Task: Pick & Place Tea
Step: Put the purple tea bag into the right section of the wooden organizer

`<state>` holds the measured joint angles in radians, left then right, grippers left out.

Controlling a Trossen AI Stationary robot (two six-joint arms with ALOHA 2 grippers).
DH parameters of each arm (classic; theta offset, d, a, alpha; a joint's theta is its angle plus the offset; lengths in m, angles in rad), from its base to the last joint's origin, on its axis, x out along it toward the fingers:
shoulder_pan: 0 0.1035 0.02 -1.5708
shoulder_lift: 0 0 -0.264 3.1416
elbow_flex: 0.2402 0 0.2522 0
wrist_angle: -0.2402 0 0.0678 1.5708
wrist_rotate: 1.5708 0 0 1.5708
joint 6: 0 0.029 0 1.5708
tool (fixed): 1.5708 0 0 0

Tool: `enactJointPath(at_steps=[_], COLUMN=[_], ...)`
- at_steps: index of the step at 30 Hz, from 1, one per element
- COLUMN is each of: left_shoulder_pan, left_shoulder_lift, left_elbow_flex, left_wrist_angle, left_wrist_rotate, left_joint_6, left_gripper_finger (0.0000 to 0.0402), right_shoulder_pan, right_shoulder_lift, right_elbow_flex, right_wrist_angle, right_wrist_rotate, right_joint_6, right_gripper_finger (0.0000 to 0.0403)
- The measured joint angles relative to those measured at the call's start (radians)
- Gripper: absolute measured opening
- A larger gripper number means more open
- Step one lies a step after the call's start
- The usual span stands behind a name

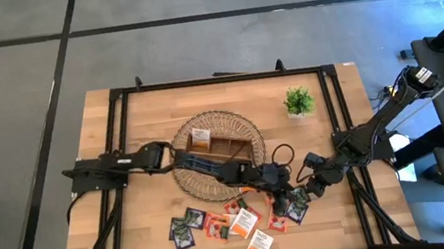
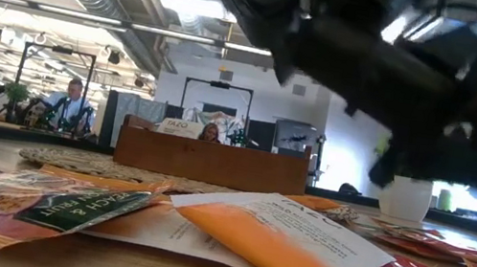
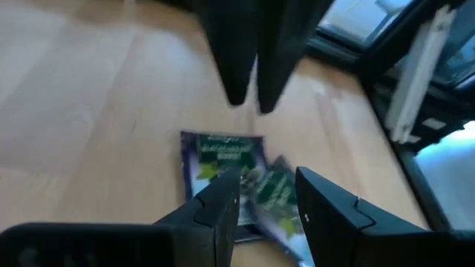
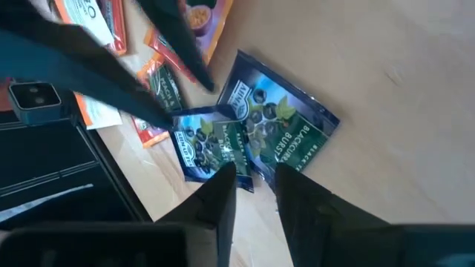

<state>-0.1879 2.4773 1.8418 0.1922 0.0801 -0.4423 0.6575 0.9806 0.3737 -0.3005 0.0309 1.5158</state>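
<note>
Both claws hang parted, empty, over 2 overlapping blackcurrant sachets (image 4: 278, 122): light, flimsy, slick foil, so pinch a free edge

Grey floor (image 1: 195, 46) (dark seams); office behind, ceiling lights (image 2: 187, 4) on.

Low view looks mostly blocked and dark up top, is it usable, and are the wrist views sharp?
Low view: dark arm silhouettes fill the top, while the near orange-and-white sachet is sharp. Left wrist view: blurred, dark sachets smeared. Right wrist view: the blue-green sachets are legible, with the foreground fingers soft.
</note>
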Motion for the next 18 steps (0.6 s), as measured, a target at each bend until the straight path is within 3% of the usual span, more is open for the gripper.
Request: enactJointPath(at_steps=[4,10,18], left_shoulder_pan=[-0.001,-0.002,-0.015], left_shoulder_lift=[0.052,0.063,0.061], left_elbow_flex=[0.065,0.068,0.070], left_wrist_angle=[-0.026,-0.118,-0.162], left_wrist_rotate=[0.002,0.001,-0.051], left_joint_6=[0.000,0.003,0.003], left_gripper_finger=[0.0127,0.0127,0.0127], right_shoulder_pan=[0.000,0.000,0.001], right_shoulder_lift=[0.000,0.000,0.023], right_elbow_flex=[0.000,0.000,-0.001], right_wrist_angle=[-0.002,-0.026,-0.034], right_wrist_rotate=[0.002,0.013,0.077], right_joint_6=[-0.001,-0.001,0.043], right_gripper_finger=[0.0139,0.0210,0.0233])
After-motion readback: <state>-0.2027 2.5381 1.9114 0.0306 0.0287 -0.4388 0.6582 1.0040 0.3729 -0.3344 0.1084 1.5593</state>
